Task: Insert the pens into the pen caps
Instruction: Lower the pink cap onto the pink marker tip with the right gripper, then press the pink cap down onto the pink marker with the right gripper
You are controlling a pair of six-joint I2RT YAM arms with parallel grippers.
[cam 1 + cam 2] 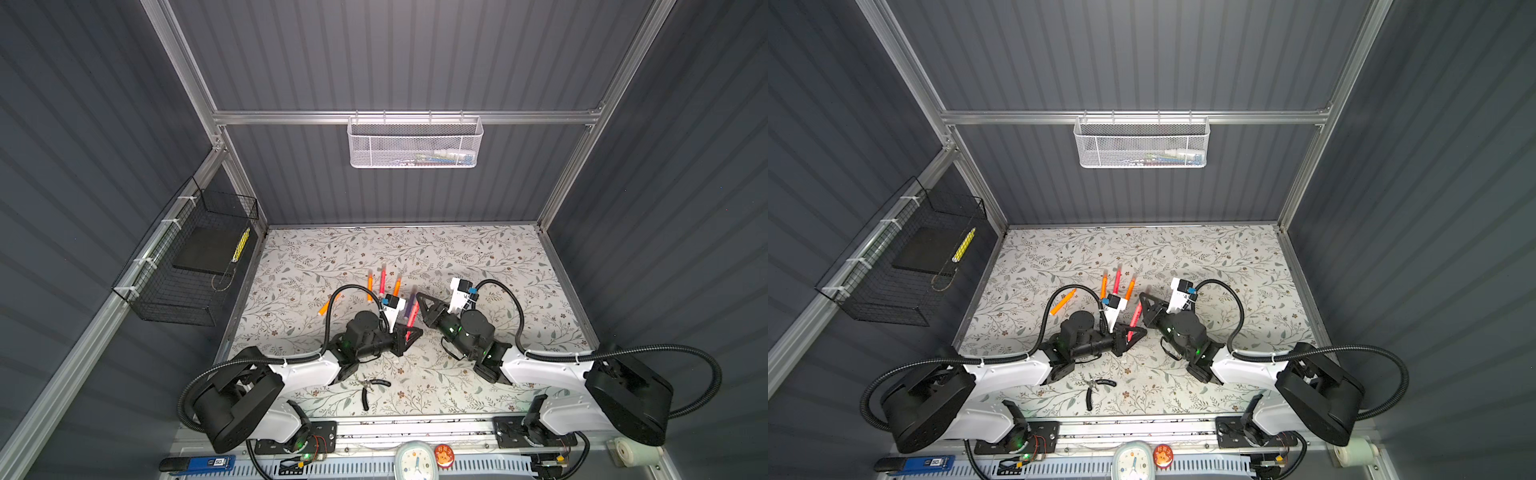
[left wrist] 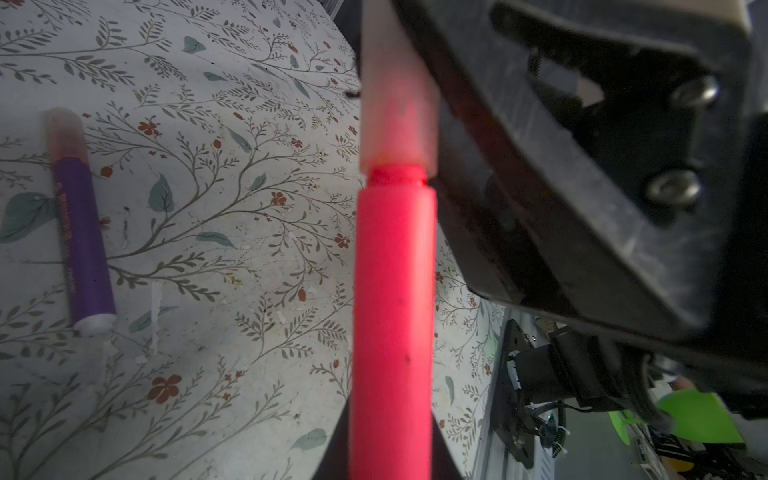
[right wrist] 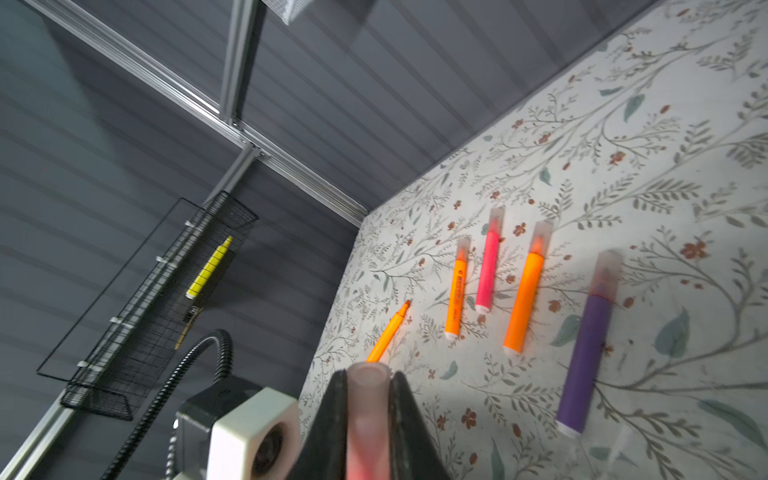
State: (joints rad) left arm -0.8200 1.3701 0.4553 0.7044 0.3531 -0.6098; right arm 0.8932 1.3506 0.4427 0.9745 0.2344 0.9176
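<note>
My left gripper [image 2: 390, 436] is shut on a pink-red pen [image 2: 392, 291], which stands slanted over the table in both top views [image 1: 412, 316] [image 1: 1134, 315]. A translucent pen cap [image 2: 397, 116] covers the pen's tip, with a narrow ring of the neck still showing. My right gripper [image 3: 368, 386] is shut on that cap [image 3: 368, 409], just beyond the left gripper [image 1: 409, 332]. On the table lie capped pens: a slim orange one [image 3: 456, 299], a pink one [image 3: 488, 270], a thick orange one [image 3: 524, 299] and a purple one [image 3: 588, 353]. An uncapped orange pen [image 3: 388, 332] lies to their left.
Black-handled pliers [image 1: 370, 388] lie near the front edge between the arms. A black wire basket [image 1: 187, 266] with a yellow pen hangs on the left wall. A white mesh basket [image 1: 415, 143] hangs on the back rail. A small clock [image 1: 415, 461] sits at the front.
</note>
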